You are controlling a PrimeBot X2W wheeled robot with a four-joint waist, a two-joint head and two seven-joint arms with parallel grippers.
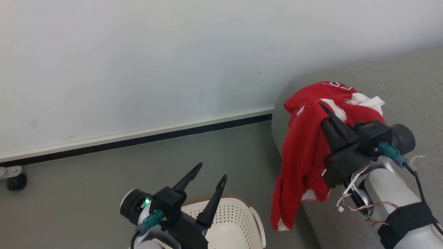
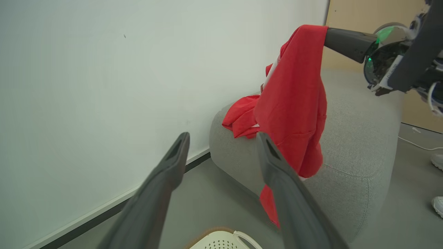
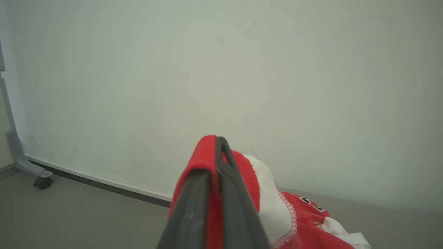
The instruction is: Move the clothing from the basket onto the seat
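Red clothing point(image 1: 304, 145) hangs from my right gripper point(image 1: 327, 110), which is shut on a fold of it above the grey seat point(image 1: 408, 86); the cloth drapes down over the seat's rounded end. More red and white clothing point(image 1: 346, 95) with a number print lies on the seat behind it. In the right wrist view the shut fingers point(image 3: 221, 193) pinch red fabric point(image 3: 199, 173). My left gripper point(image 1: 213, 173) stands open with nothing in it, above the cream basket point(image 1: 235, 221) at the bottom. In the left wrist view the open fingers point(image 2: 173, 162) frame the hanging clothing point(image 2: 294, 100), the seat point(image 2: 349, 145) and the basket's rim point(image 2: 221, 238).
A white wall panel point(image 1: 138, 69) with a dark base strip stands behind, with a caster wheel point(image 1: 15, 181) at the far left. Grey floor point(image 1: 104, 180) lies between wall and basket. White shoes point(image 2: 437, 160) and a cable show on the floor right of the seat.
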